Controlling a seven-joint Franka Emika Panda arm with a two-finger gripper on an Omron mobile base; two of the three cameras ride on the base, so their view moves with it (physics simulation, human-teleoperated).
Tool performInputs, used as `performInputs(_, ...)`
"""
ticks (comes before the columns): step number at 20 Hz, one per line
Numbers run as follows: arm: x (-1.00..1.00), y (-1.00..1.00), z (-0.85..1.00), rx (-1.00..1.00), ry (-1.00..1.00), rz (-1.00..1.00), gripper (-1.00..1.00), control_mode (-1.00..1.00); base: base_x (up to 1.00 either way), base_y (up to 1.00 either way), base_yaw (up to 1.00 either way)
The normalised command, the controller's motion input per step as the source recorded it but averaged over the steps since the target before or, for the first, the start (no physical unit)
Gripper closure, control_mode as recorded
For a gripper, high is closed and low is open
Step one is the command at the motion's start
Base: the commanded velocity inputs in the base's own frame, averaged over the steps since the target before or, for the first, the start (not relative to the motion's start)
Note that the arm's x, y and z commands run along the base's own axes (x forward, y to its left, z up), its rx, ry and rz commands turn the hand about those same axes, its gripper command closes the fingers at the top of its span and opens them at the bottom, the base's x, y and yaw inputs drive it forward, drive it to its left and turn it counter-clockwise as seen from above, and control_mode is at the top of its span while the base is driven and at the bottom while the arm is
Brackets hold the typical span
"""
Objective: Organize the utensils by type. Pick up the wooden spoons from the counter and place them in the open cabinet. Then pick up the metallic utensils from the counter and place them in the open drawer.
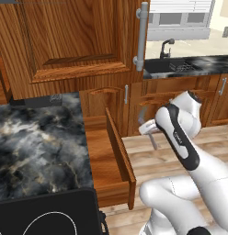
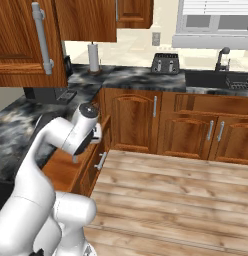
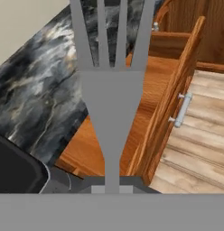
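We take the open drawer (image 1: 104, 158) as our landmark, pulled out from under the marbled black counter (image 1: 37, 142). Our gripper (image 1: 150, 133) hangs just outside the drawer's front panel, over the plank floor (image 2: 171, 195), not yet above the wooden bottom. It is pinched nearly together on the thin handle of the grey fork (image 3: 111, 103). In the hand view the fork runs up from between the fingertips, its tines fanning out over the counter edge and the drawer beyond. In the left base view the same fork (image 1: 152, 137) shows as a slim grey sliver slanting down from the hand.

We judge the grip sits at the narrow neck of the handle so that the head leads the way into the drawer and clears the low front wall. The drawer looks bare inside, as far as we can tell, so this would be the first metal piece to go in. Wooden spoons are nowhere on the stretch of counter beside the drawer.

What remains, we think, is to carry the fork across the front panel (image 3: 177, 94), lower it over the flat bottom and let go. The risk is clipping that panel with the tines.
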Motion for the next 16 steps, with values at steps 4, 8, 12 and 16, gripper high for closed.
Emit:
performInputs(4,0.06,0.30,-0.10,0.01,0.07,-0.34,1.00,-1.00,0.00,0.00,0.00)
performInputs(8,0.06,0.32,-0.18,0.00,0.07,-0.35,1.00,-1.00,0.00,0.00,0.00)
performInputs(12,0.14,0.18,-0.33,0.00,0.08,-0.32,1.00,-1.00,0.00,0.00,0.00)
performInputs(16,0.18,0.16,-0.28,0.00,0.03,-0.23,1.00,-1.00,0.00,0.00,0.00)
